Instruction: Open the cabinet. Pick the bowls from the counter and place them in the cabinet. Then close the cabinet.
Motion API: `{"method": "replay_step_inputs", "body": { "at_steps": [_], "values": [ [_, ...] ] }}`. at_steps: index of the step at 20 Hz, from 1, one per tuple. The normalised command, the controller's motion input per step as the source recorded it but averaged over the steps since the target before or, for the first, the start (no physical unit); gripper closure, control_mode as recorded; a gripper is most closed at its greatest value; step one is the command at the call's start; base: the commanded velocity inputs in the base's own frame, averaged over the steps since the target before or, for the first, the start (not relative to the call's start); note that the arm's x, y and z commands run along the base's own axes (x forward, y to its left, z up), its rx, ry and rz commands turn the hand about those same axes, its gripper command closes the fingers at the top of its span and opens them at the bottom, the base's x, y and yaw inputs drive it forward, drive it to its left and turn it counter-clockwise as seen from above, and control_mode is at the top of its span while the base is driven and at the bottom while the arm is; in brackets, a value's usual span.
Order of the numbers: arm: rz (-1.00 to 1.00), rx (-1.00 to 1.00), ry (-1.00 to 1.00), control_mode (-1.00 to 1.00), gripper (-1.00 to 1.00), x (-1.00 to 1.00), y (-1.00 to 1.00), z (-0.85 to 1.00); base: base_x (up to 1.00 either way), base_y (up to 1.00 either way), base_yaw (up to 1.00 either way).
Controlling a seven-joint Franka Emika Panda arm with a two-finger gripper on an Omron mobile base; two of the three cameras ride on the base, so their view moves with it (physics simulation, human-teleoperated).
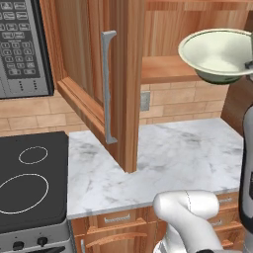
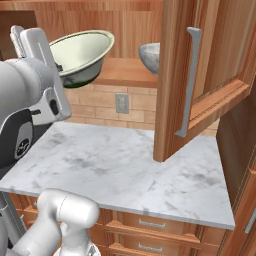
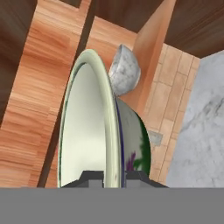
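Above the white marble counter [image 2: 125, 165], the gripper [image 3: 114, 174] is clenched on the rim of the pale cream-green round bowl [image 2: 82, 52], held just before the shelf of the reddish-brown wooden cabinet [image 2: 180, 75], door open. Grey-white speckled bowl [image 2: 150, 57] sits on that shelf.

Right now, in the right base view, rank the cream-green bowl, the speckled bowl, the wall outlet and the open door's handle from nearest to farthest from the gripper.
1. cream-green bowl: its rim is pinched in the gripper, upper left.
2. wall outlet: on the brick, below the shelf.
3. speckled bowl: on the cabinet shelf, right of the held bowl.
4. handle: on the open door, far right.
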Motion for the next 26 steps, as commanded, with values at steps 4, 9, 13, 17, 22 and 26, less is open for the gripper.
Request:
{"method": "replay_step_inputs", "body": {
  "at_steps": [4,9,13,17,22,26],
  "values": [
    [0.05,0.09,0.00,-1.00,1.00,0.14,0.15,-0.38,0.00,0.00,0.00],
    [0.00,0.05,-0.04,-1.00,1.00,0.23,0.14,-0.30,0.00,0.00,0.00],
    [0.00,0.00,-0.01,-1.00,1.00,0.36,0.27,-0.06,0.00,0.00,0.00],
    [0.00,0.00,-0.01,-1.00,1.00,0.45,0.35,0.00,0.00,0.00,0.00],
    [0.00,0.00,0.00,-1.00,1.00,0.52,0.29,0.00,0.00,0.00,0.00],
    [0.00,0.00,0.03,-1.00,1.00,0.57,0.19,-0.01,0.00,0.00,0.00]
  ]
}}
